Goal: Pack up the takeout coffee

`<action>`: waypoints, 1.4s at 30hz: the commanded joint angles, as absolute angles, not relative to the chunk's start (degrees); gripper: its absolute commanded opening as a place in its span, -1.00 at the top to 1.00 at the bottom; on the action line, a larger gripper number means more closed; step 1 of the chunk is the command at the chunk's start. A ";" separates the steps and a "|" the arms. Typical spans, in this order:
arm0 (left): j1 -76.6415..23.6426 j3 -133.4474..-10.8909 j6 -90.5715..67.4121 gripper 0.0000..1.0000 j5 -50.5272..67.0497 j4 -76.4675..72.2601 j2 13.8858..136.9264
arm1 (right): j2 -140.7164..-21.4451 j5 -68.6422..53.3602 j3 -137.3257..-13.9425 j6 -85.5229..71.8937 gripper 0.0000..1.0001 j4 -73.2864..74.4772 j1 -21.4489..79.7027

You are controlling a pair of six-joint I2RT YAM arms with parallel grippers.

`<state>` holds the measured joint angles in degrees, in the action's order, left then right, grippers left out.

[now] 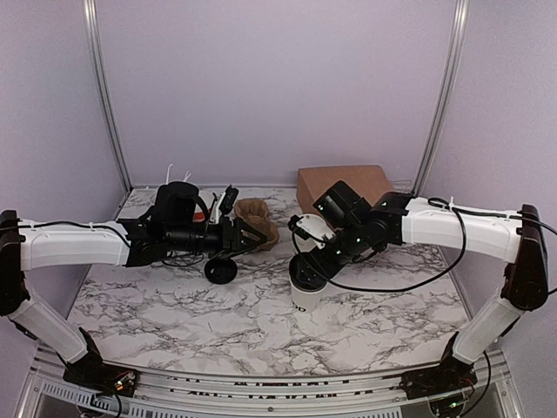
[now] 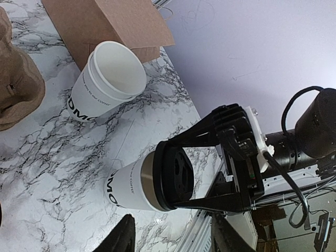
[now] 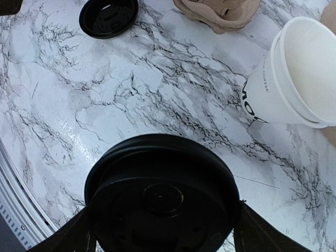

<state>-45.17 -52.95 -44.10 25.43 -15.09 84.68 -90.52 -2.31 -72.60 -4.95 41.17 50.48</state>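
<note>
at the centre of the left wrist view, the right pincer (image 2: 171,176) sits over the takeout coffee (image 2: 128,184), a small white paper cup with black lettering and a black plastic dome lid. the cup stands upright on the white marble-patterned table (image 1: 174,305), just right of the middle in the overhead view. one finger lies along each side of the lid's rim; whether they clench it or only flank it cannot be told. a hold at the lid from above would likely suit a straight lift that keeps the cup level.

the left pincer (image 1: 242,233), left of centre in the overhead view, has its jaws parted with nothing between them. it is near the moulded brown pulp cup carrier (image 1: 257,218), which is probably where the cup is meant to go.

up and left of the cup in the left wrist view, well apart from it, stands a nested stack of lidless white paper cups (image 2: 107,79), with a brown cardboard box (image 2: 105,21) behind. a loose flat black plastic lid (image 3: 107,16) lies in the upper left of the right wrist view. the bare marble between cup and carrier looks open enough for a carry, though the loose lid and the left pincer lie near that line. the table's railed near edge (image 3: 10,210) is close at lower left, so the free room is upward and away.
</note>
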 commanded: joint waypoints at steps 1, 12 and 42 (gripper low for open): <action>-45.27 -52.21 -43.43 0.00 25.40 -14.94 83.32 | -91.54 -2.33 -75.51 -5.75 -0.70 42.14 50.19; -45.30 -52.82 -43.42 0.00 25.66 -14.95 84.00 | -91.63 -1.30 -76.35 -5.97 -0.71 43.38 50.18; -45.70 -53.68 -43.42 0.01 25.84 -14.94 85.49 | -91.46 -1.63 -76.11 -6.02 -0.72 45.24 50.19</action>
